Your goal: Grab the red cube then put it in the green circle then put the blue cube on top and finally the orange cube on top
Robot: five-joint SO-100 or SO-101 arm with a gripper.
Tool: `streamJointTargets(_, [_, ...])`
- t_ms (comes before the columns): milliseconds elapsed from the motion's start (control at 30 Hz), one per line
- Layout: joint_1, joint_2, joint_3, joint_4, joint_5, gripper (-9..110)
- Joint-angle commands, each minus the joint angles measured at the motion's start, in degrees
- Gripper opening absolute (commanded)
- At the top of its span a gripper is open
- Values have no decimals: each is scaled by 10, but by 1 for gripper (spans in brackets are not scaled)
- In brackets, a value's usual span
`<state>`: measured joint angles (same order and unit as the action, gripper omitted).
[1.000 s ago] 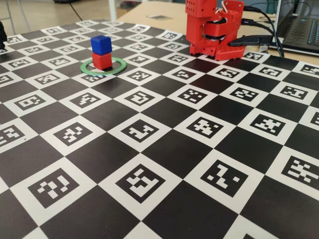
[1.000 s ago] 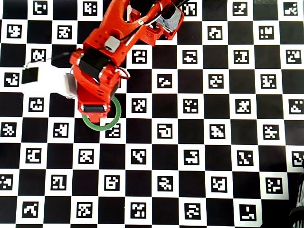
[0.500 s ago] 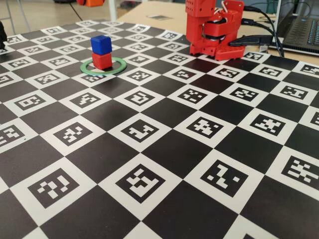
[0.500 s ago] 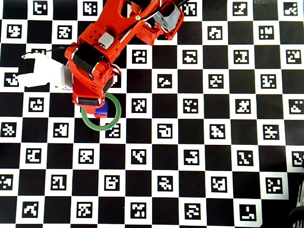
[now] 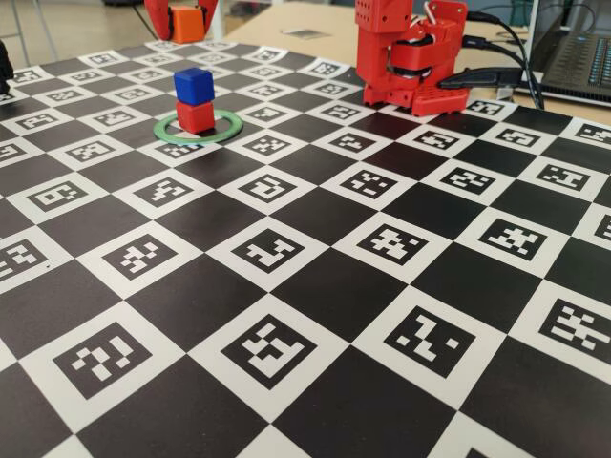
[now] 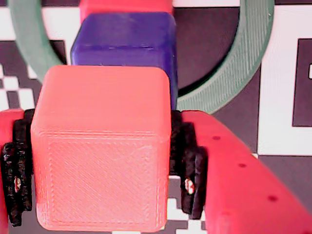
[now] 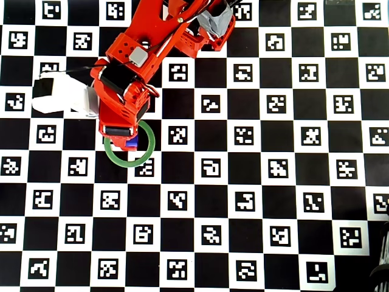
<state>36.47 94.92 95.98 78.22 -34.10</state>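
Observation:
The red cube (image 5: 196, 116) sits inside the green circle (image 5: 227, 123), and the blue cube (image 5: 194, 84) is stacked on it. My gripper (image 5: 183, 17) hangs at the top edge of the fixed view, above and behind the stack, shut on the orange cube (image 5: 186, 21). In the wrist view the orange cube (image 6: 100, 146) fills the space between the black pads (image 6: 190, 165) of the gripper (image 6: 100, 161). Just beyond it lie the blue cube (image 6: 124, 44), a strip of the red cube (image 6: 126, 6) and the green circle (image 6: 243, 63). From overhead the arm hides most of the stack; only a bit of the blue cube (image 7: 132, 143) shows inside the green circle (image 7: 130, 161).
The red arm base (image 5: 410, 57) stands at the back of the checkered marker board (image 5: 315, 286). A laptop (image 5: 582, 52) and black cables (image 5: 487, 76) lie behind it at the right. A white camera block (image 7: 61, 96) juts left from the wrist.
The gripper with the orange cube has come down into the top of the fixed view. From overhead the arm has shifted slightly over the ring. The red and blue stack has not moved.

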Motion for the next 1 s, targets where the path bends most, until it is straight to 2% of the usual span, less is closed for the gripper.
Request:
streamJointTargets(0, [0, 61, 2, -23, -4, 8])
streamJointTargets(967, [-26, 68, 52, -25, -8, 8])
